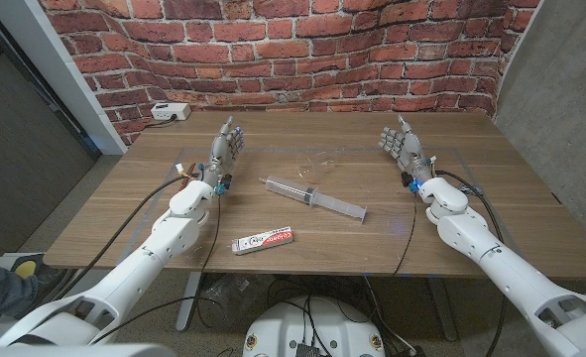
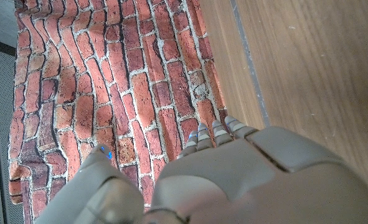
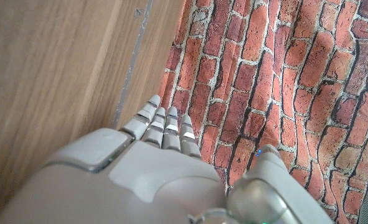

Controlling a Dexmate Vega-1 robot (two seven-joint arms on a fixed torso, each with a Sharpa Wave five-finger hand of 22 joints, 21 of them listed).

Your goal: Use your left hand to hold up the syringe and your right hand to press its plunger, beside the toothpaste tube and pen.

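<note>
A clear syringe (image 1: 314,197) lies on the wooden table (image 1: 372,139) near the middle, slanting from upper left to lower right, its plunger end toward the right. A white and red toothpaste tube (image 1: 262,242) lies close to the front edge. Something thin and clear, perhaps the pen (image 1: 317,161), lies beyond the syringe, too faint to tell. My left hand (image 1: 225,149) stands at the left, fingers straight and together, holding nothing. My right hand (image 1: 403,147) stands at the right in the same way, empty. In the wrist views my left hand (image 2: 233,180) and my right hand (image 3: 140,180) point toward the brick wall.
A red brick wall (image 1: 293,50) runs behind the table. A white power strip (image 1: 171,112) sits at the far left corner. Cables hang along both arms. The table's front edge (image 1: 302,266) lies just past the toothpaste tube.
</note>
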